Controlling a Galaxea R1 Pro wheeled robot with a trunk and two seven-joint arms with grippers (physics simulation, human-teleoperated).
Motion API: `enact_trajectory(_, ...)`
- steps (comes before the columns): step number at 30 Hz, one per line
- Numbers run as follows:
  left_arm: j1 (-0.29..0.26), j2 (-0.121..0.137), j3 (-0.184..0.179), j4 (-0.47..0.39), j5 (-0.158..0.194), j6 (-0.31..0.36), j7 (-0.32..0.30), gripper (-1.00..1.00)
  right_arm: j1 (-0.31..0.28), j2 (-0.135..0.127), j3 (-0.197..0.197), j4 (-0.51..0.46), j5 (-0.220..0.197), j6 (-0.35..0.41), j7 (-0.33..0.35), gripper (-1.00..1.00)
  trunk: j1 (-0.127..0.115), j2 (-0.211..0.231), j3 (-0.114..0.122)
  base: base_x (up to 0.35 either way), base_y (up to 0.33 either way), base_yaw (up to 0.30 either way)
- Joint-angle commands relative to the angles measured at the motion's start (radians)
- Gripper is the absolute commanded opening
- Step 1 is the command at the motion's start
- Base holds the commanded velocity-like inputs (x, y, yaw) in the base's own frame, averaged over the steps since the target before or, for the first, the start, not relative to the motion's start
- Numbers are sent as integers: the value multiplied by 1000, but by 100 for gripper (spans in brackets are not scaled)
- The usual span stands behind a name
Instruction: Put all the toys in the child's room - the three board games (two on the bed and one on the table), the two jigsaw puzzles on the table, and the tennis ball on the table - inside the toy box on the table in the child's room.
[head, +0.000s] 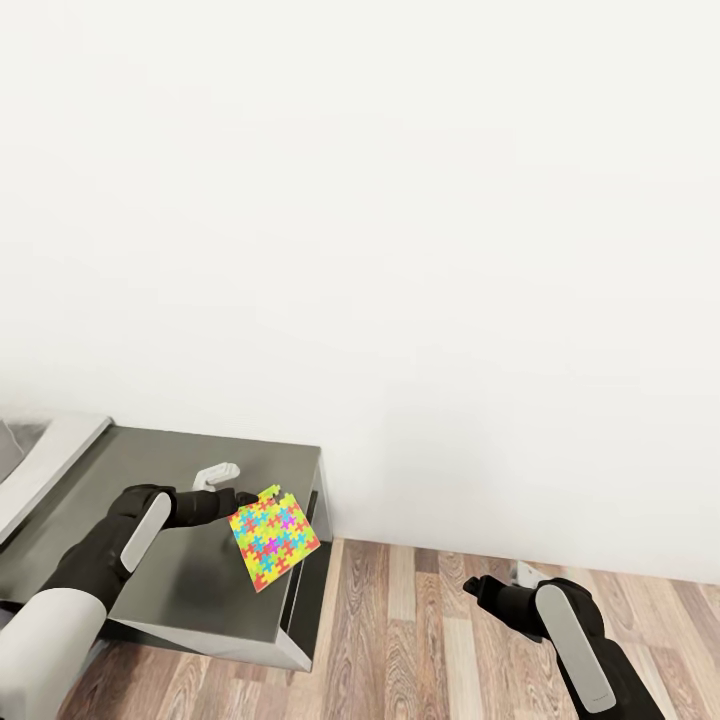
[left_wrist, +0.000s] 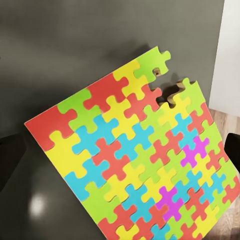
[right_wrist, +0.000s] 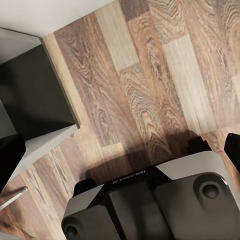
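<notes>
The wall (head: 400, 200) fills the far side, the plank floor (head: 450, 640) the near right. The table (head: 200, 470) sits at the left, a pale bin edge (head: 50, 460), probably the toy box, at its far left. The left gripper (head: 240, 500) is open above the puzzle (head: 274, 534), which lies at the table's right end, likely to be carried to the box. The right gripper (head: 478, 588) hangs idle over the floor; whether its jaws are spread cannot be told. No readable writing on the puzzle
</notes>
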Motion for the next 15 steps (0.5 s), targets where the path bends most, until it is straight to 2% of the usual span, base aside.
enact_trajectory(1, -1, 1, -2, -1, -3, 3, -4, 100, -1, 0, 0, -1, -11, 2, -10, 100, 1, -2, -2, 0, 0, 0)
enact_trajectory(15, -1, 1, -2, -1, -3, 3, -3, 100, -1, 0, 0, -2, -11, 2, -11, 100, 1, -2, -4, 0, 0, 3)
